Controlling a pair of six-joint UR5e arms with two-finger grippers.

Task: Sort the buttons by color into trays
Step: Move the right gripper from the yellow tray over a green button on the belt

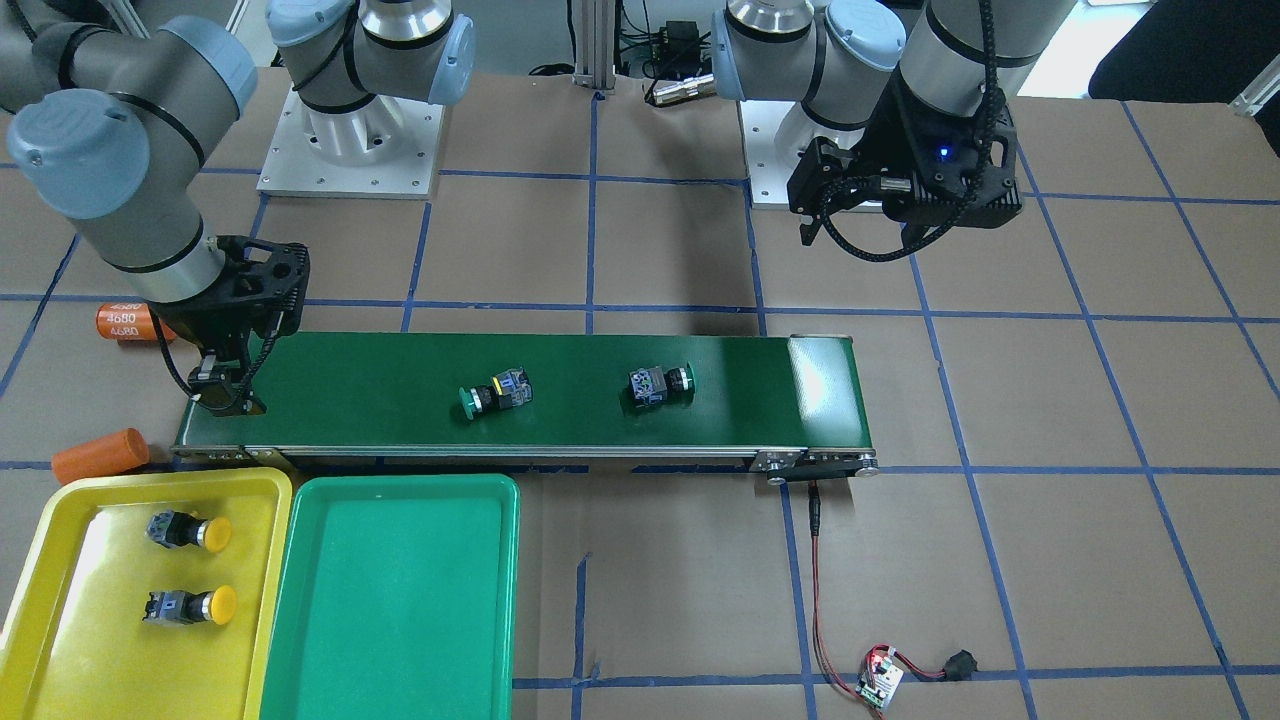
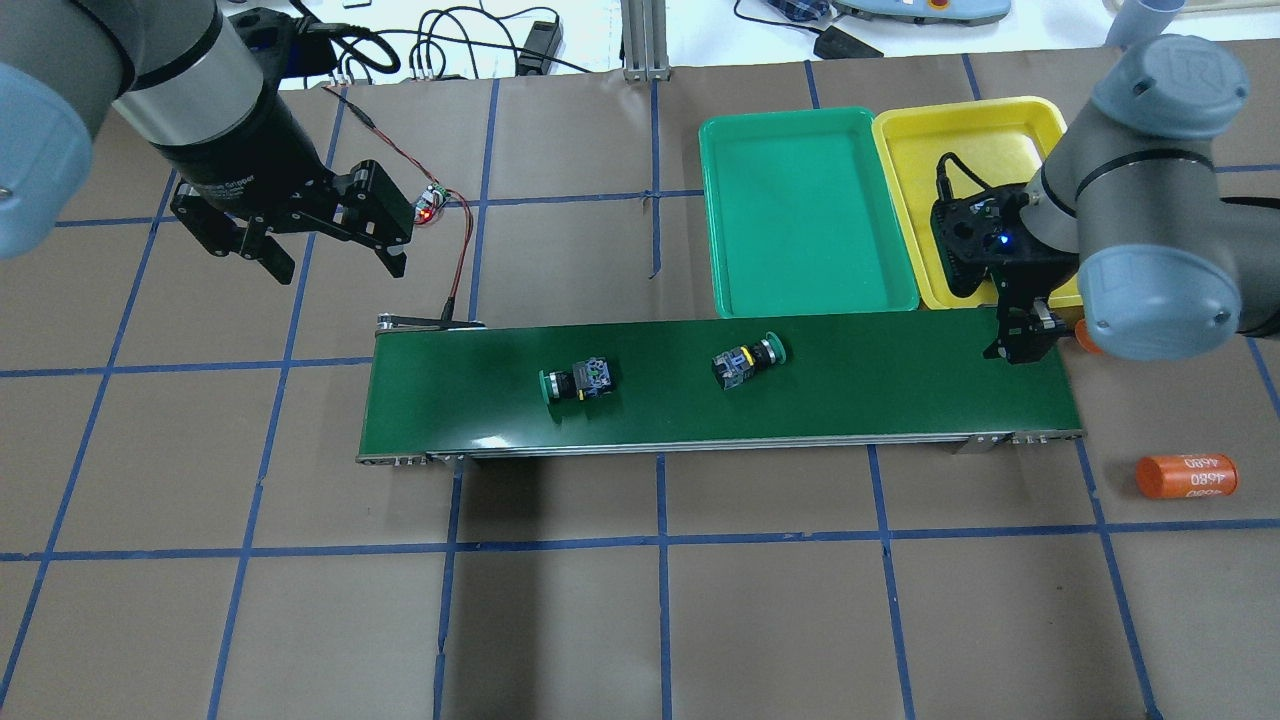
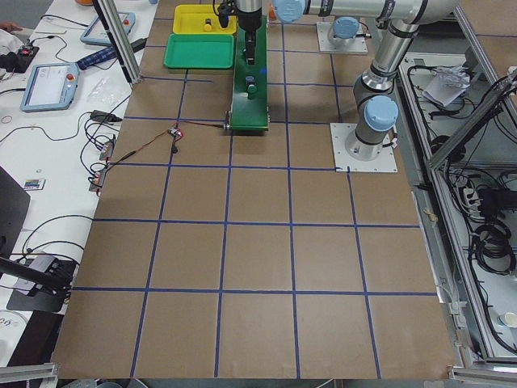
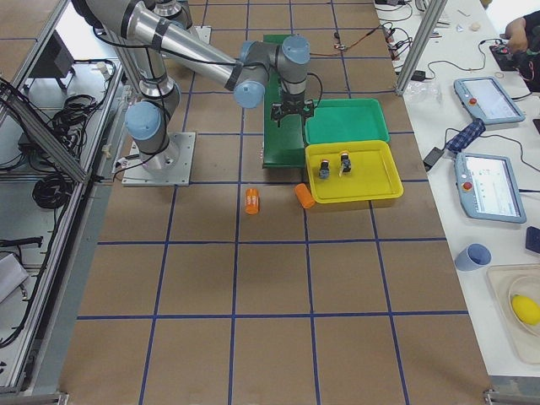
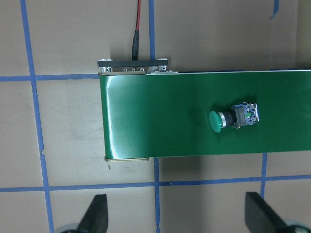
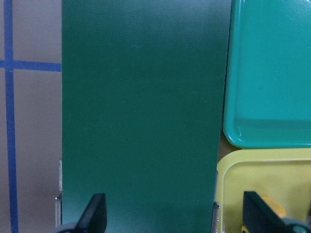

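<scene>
- Left gripper (image 2: 335, 250): jaws spread, nothing held, hanging above the worktop (image 2: 560, 600) off the belt's left end.
- Belt (image 2: 900, 390): carries both green-capped buttons, lying on their sides and well apart.
- Green button one (image 2: 575, 382): left of the belt's middle, cap pointing left.
- Green button two (image 2: 745, 360): near the belt's middle, cap pointing right.
- Handling, as judged: small, rigid and light. The round cap looks smooth and liable to roll or slip, so the squarish body, taken across its flat sides, is the sounder hold.
- Green tray (image 2: 800, 200): just beside the belt, no button in it yet.
- Yellow tray (image 2: 990, 130): alongside the green tray, holding yellow button one (image 1: 190, 531) and yellow button two (image 1: 190, 605).
- Right gripper (image 2: 1022, 340): jaws spread, nothing held, low over the belt's right end.
</scene>
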